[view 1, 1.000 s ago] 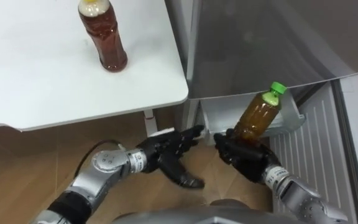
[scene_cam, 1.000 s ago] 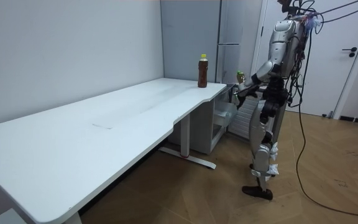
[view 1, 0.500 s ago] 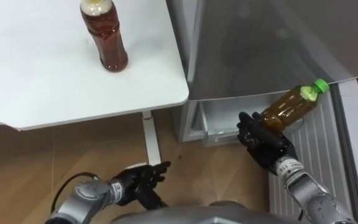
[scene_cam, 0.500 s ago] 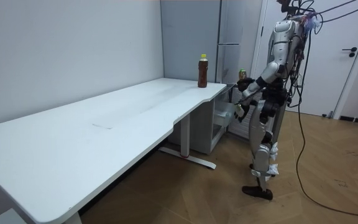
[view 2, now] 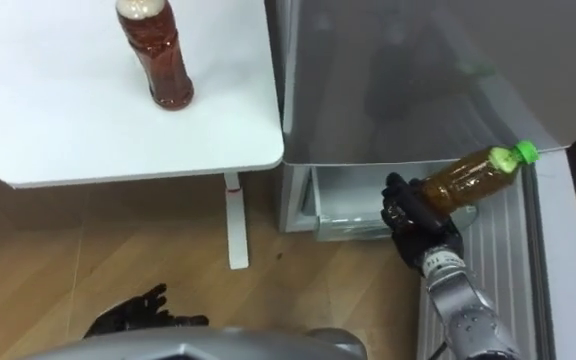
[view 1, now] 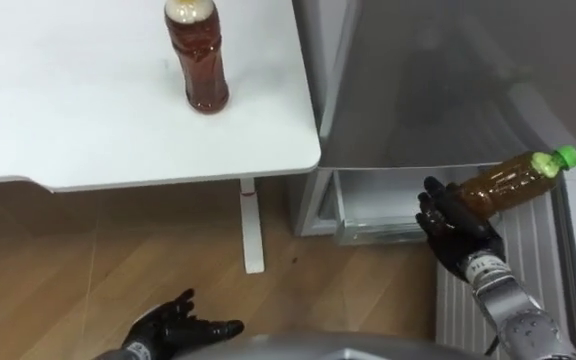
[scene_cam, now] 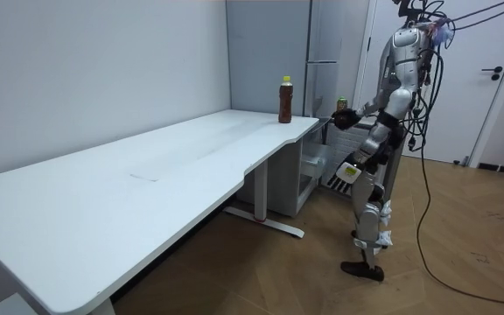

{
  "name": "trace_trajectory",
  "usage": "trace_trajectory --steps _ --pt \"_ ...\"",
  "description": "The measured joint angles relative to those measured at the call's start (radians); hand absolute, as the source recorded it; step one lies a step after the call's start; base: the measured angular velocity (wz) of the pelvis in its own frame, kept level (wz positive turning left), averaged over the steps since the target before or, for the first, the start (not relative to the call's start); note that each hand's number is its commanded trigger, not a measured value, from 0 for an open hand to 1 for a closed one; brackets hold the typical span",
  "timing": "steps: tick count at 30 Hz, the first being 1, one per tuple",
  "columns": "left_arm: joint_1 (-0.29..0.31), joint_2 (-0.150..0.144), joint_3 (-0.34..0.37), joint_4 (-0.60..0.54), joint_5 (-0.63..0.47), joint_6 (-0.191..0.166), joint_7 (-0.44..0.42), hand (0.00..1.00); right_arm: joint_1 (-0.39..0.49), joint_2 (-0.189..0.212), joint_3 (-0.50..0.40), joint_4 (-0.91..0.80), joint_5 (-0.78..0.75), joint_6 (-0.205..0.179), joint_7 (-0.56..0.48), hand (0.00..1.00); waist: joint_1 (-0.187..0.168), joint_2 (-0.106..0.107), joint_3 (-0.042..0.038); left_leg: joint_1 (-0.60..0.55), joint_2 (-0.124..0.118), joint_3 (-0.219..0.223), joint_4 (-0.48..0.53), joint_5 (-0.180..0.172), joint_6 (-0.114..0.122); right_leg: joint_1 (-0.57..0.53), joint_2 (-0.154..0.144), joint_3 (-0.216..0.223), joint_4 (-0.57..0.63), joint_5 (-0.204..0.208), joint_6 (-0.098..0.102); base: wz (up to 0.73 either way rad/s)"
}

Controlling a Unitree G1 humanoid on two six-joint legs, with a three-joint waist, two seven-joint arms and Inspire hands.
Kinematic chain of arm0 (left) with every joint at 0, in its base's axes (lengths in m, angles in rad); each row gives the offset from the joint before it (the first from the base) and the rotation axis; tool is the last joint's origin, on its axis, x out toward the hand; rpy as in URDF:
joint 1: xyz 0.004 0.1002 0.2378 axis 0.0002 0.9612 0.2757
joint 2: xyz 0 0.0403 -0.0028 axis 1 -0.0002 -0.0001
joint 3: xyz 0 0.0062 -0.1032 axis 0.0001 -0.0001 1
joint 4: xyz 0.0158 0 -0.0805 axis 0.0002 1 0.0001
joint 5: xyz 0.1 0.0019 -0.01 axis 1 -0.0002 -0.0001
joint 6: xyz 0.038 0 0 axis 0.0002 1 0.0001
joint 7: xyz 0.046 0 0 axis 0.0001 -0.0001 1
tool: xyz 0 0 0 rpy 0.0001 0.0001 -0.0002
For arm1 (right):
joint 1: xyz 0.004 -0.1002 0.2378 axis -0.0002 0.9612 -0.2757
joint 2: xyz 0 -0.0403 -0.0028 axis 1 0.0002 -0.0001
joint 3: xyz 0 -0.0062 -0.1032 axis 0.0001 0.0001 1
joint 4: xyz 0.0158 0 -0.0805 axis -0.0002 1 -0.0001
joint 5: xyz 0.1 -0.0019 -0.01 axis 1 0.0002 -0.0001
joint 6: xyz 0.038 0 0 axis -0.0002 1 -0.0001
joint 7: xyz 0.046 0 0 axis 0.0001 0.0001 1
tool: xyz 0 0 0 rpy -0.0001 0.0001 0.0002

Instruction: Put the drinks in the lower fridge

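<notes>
Green-capped bottle (view 1: 513,183) lies almost level in the right hand (view 1: 458,225), whose fingers curl round its lower end, just in front of the open lower fridge compartment (view 1: 378,200). Gripped so far from its middle and tilted, it could slip free or knock the compartment's front edge going in. The left hand (view 1: 173,325) hangs low, fingers relaxed. A second bottle (view 1: 198,60) stands on the tabletop (view 1: 68,110) near its corner, not yet fetched.

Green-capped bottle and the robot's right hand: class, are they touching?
Touching. In the left eye view the right hand wraps its fingers round the lower end of the green-capped bottle.
</notes>
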Motion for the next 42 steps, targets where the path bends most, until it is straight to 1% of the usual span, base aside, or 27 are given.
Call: trace_trajectory --steps 1,2,3,5,7,8,10,11,12,13,15,16,17,18,19,22,23,25,27,29,31,32,34,39,42 --pt "-0.003 -0.008 0.02 0.019 -0.022 -0.001 0.018 0.0 -0.009 0.0 -0.001 0.028 0.001 0.0 0.0 1.0 0.009 0.001 -0.0001 -0.006 0.001 0.0 0.005 0.0 0.0 -0.002 0.0 -0.003 0.0 0.0 -0.001 0.11" --pt "-0.007 -0.009 0.025 0.029 -0.031 0.0 0.026 0.0 -0.016 0.0 -0.003 0.047 0.001 0.0 -0.001 1.0 0.012 0.001 -0.0001 -0.013 0.002 -0.001 0.011 0.0 0.0 -0.003 0.0 -0.006 -0.001 0.0 -0.001 0.1" --pt "-0.019 -0.01 0.026 0.043 -0.034 0.001 0.042 0.0 -0.029 0.0 -0.011 0.074 0.003 0.0 -0.013 1.0 0.02 0.005 -0.0021 -0.031 0.002 -0.004 0.018 0.0 0.0 -0.017 -0.001 -0.013 0.003 -0.001 -0.001 0.17" --pt "-0.029 -0.01 0.027 0.055 -0.053 0.003 0.058 0.0 -0.068 0.0 -0.02 0.118 0.028 0.001 -0.034 1.0 0.025 0.011 -0.0021 -0.066 0.002 -0.005 0.03 0.0 0.0 -0.049 -0.004 -0.022 0.015 -0.001 -0.002 0.12" --pt "-0.045 -0.007 0.028 0.086 -0.094 0.011 0.067 0.0 -0.161 -0.003 -0.022 0.225 0.089 0.001 -0.073 1.0 0.029 0.018 -0.0042 -0.11 0.002 -0.014 0.047 0.0 0.0 -0.093 -0.008 -0.027 0.037 -0.002 -0.004 0.06" --pt "-0.052 -0.006 0.028 0.095 -0.108 0.013 0.068 0.0 -0.181 -0.003 -0.025 0.245 0.099 0.001 -0.087 1.0 0.031 0.02 -0.0035 -0.12 0.002 -0.017 0.051 0.0 0.001 -0.103 -0.008 -0.029 0.041 -0.002 -0.004 0.08" --pt "-0.072 -0.004 0.027 0.115 -0.117 0.024 0.085 0.0 -0.266 -0.005 -0.03 0.336 0.112 0.0 -0.11 1.0 0.043 0.026 -0.0006 -0.161 0.003 -0.024 0.068 0.001 0.003 -0.135 -0.01 -0.04 0.063 -0.002 -0.004 0.09" --pt "-0.077 -0.004 0.026 0.116 -0.117 0.027 0.087 0.0 -0.287 -0.007 -0.03 0.36 0.111 0.001 -0.111 1.0 0.048 0.027 0.0011 -0.173 0.003 -0.027 0.075 0.001 0.003 -0.148 -0.011 -0.042 0.072 -0.002 -0.004 0.11" --pt "-0.092 -0.004 0.026 0.12 -0.117 0.032 0.09 0.0 -0.329 -0.013 -0.029 0.411 0.116 0.001 -0.111 1.0 0.053 0.03 0.003 -0.202 0.003 -0.032 0.086 0.002 0.004 -0.176 -0.012 -0.049 0.084 -0.002 -0.004 0.11" --pt "-0.114 -0.004 0.024 0.131 -0.127 0.036 0.09 0.0 -0.369 -0.019 -0.03 0.46 0.141 0.003 -0.11 1.0 0.064 0.033 0.0078 -0.231 0.002 -0.037 0.096 0.005 0.007 -0.206 -0.015 -0.053 0.102 -0.002 -0.005 0.1" --pt "-0.136 -0.005 0.023 0.145 -0.135 0.046 0.102 0.0 -0.422 -0.021 -0.033 0.529 0.163 0.005 -0.109 1.0 0.081 0.034 0.0104 -0.271 0.001 -0.041 0.112 0.007 0.01 -0.25 -0.018 -0.055 0.128 -0.002 -0.005 0.08" --pt "-0.148 -0.005 0.022 0.15 -0.139 0.051 0.109 0.0 -0.447 -0.02 -0.039 0.561 0.184 0.01 -0.108 1.0 0.084 0.035 0.0117 -0.298 0.0 -0.049 0.123 0.008 0.012 -0.274 -0.023 -0.066 0.144 -0.004 -0.007 0.12" --pt "-0.152 -0.005 0.022 0.15 -0.139 0.052 0.112 0.0 -0.456 -0.02 -0.042 0.573 0.189 0.011 -0.108 1.0 0.088 0.035 0.0119 -0.31 -0.002 -0.052 0.126 0.01 0.013 -0.286 -0.025 -0.069 0.149 -0.004 -0.007 0.16" --pt "-0.16 -0.005 0.022 0.15 -0.142 0.052 0.114 0.0 -0.467 -0.02 -0.06 0.59 0.194 0.018 -0.108 1.0 0.1 0.032 0.0141 -0.333 -0.005 -0.055 0.131 0.015 0.015 -0.309 -0.03 -0.074 0.16 -0.004 -0.008 0.1" --pt "-0.166 -0.005 0.024 0.15 -0.147 0.052 0.122 0.0 -0.481 -0.022 -0.064 0.607 0.191 0.023 -0.107 1.0 0.105 0.027 0.0167 -0.357 -0.008 -0.056 0.136 0.02 0.018 -0.334 -0.035 -0.077 0.17 -0.004 -0.008 0.09" --pt "-0.193 -0.006 0.025 0.15 -0.146 0.052 0.139 0.0 -0.503 -0.032 -0.081 0.617 0.173 0.033 -0.109 1.0 0.116 0.025 0.0212 -0.435 -0.017 -0.069 0.169 0.027 0.025 -0.403 -0.047 -0.087 0.2 -0.005 -0.009 0.14" --pt "-0.2 -0.006 0.025 0.151 -0.145 0.052 0.145 0.0 -0.507 -0.033 -0.087 0.617 0.172 0.036 -0.112 1.0 0.122 0.023 0.0242 -0.441 -0.019 -0.068 0.17 0.03 0.027 -0.411 -0.049 -0.086 0.204 -0.005 -0.009 0.07" --pt "-0.218 -0.006 0.025 0.158 -0.145 0.051 0.153 0.0 -0.53 -0.046 -0.105 0.62 0.172 0.051 -0.123 1.0 0.132 0.022 0.0277 -0.476 -0.027 -0.068 0.179 0.038 0.032 -0.454 -0.061 -0.085 0.231 -0.005 -0.009 0.02" --pt "-0.229 -0.004 0.025 0.158 -0.146 0.051 0.175 0.0 -0.558 -0.061 -0.105 0.63 0.171 0.052 -0.138 1.0 0.135 0.025 0.0303 -0.516 -0.029 -0.066 0.198 0.04 0.035 -0.498 -0.066 -0.079 0.257 -0.005 -0.009 0.0" --pt "-0.236 -0.002 0.024 0.158 -0.147 0.05 0.197 0.0 -0.582 -0.072 -0.104 0.633 0.171 0.051 -0.158 1.0 0.137 0.024 0.031 -0.553 -0.032 -0.065 0.208 0.045 0.038 -0.541 -0.071 -0.075 0.281 -0.006 -0.009 0.0" --pt "-0.243 -0.002 0.016 0.158 -0.175 0.049 0.208 0.0 -0.611 -0.086 -0.104 0.65 0.173 0.051 -0.178 1.0 0.143 0.028 0.0362 -0.577 -0.036 -0.065 0.218 0.048 0.04 -0.569 -0.079 -0.075 0.298 -0.008 -0.011 0.0" --pt "-0.244 -0.002 0.011 0.158 -0.185 0.049 0.213 0.0 -0.616 -0.089 -0.104 0.654 0.175 0.051 -0.185 1.0 0.146 0.028 0.0363 -0.58 -0.037 -0.065 0.218 0.049 0.041 -0.575 -0.08 -0.074 0.298 -0.01 -0.01 0.0" --pt "-0.253 -0.002 0.005 0.158 -0.197 0.041 0.221 0.0 -0.636 -0.098 -0.106 0.67 0.181 0.051 -0.198 1.0 0.161 0.023 0.0421 -0.601 -0.037 -0.061 0.219 0.055 0.041 -0.601 -0.08 -0.067 0.304 -0.011 -0.01 -0.02" --pt "-0.26 -0.002 -0.006 0.151 -0.225 0.041 0.242 0.0 -0.669 -0.102 -0.1 0.676 0.176 0.052 -0.213 1.0 0.161 0.023 0.0426 -0.643 -0.039 -0.054 0.224 0.06 0.042 -0.654 -0.085 -0.061 0.323 -0.01 -0.013 -0.02" --pt "-0.269 -0.001 -0.018 0.149 -0.224 0.039 0.263 0.0 -0.698 -0.112 -0.099 0.676 0.176 0.052 -0.22 1.0 0.162 0.022 0.0426 -0.652 -0.044 -0.048 0.221 0.061 0.043 -0.672 -0.096 -0.061 0.341 -0.017 -0.016 0.0"
